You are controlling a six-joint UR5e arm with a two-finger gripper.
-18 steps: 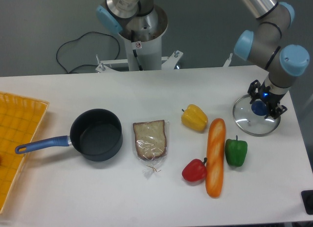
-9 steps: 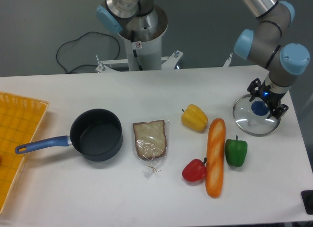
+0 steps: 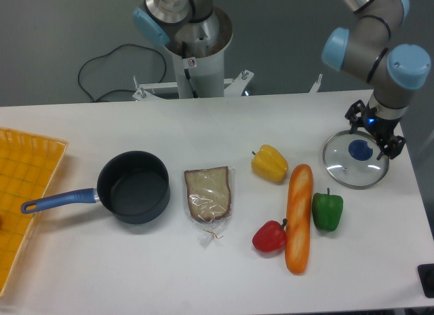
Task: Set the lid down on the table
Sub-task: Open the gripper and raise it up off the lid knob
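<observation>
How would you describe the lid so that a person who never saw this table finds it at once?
Look at the far right end of the white table, under the gripper of the arm. The lid lies flat there, just right of the baguette and above the green pepper. It alone is a clear glass disc with a blue centre knob.

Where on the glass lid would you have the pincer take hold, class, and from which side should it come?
Grip the blue knob at the centre of the lid, coming straight down from above. The lid lies flat on the table, so its thin rim gives little to pinch, while the knob stands up as the only raised part. The pincer hangs open just above it.
</observation>
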